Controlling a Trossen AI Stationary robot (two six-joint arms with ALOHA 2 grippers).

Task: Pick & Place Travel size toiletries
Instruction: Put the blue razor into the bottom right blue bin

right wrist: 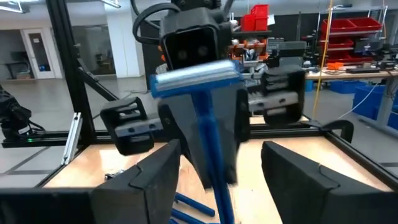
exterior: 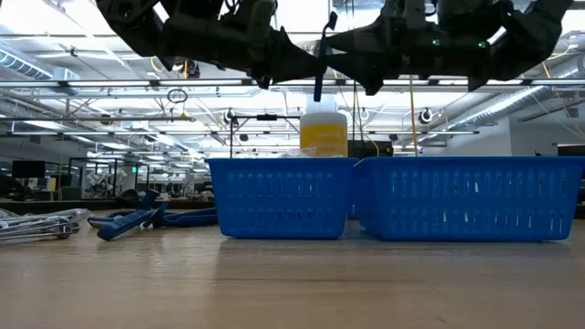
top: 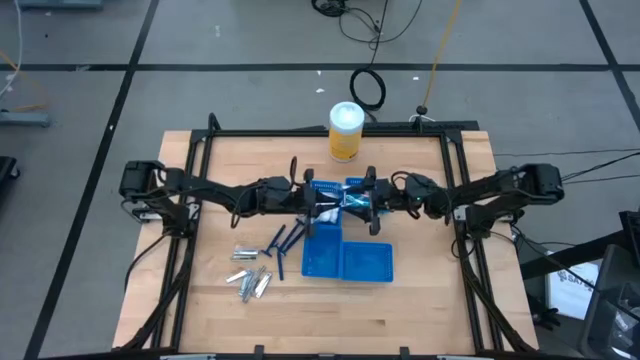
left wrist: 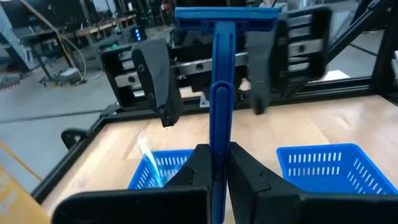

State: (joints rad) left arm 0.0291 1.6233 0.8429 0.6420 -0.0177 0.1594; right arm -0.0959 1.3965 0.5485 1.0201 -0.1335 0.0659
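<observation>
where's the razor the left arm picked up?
High view: mid-table, the razor is pinched in the left gripper, above the blue baskets, facing the open right gripper.

One blue razor (left wrist: 221, 93) is up in the air over the middle of the table. It has a long thin handle and a wide flat head with a silvery strip. The left hand (left wrist: 219, 163) pinches its handle, and the head points up; the right hand's fingers stand apart on both sides of it.

More blue razors (top: 285, 243) lie flat on the table, crossing each other, left of the middle. Small silvery tubes (top: 250, 278) lie in a loose heap nearer the front edge. Little white packets (top: 327, 212) lie near the middle of the table.
</observation>
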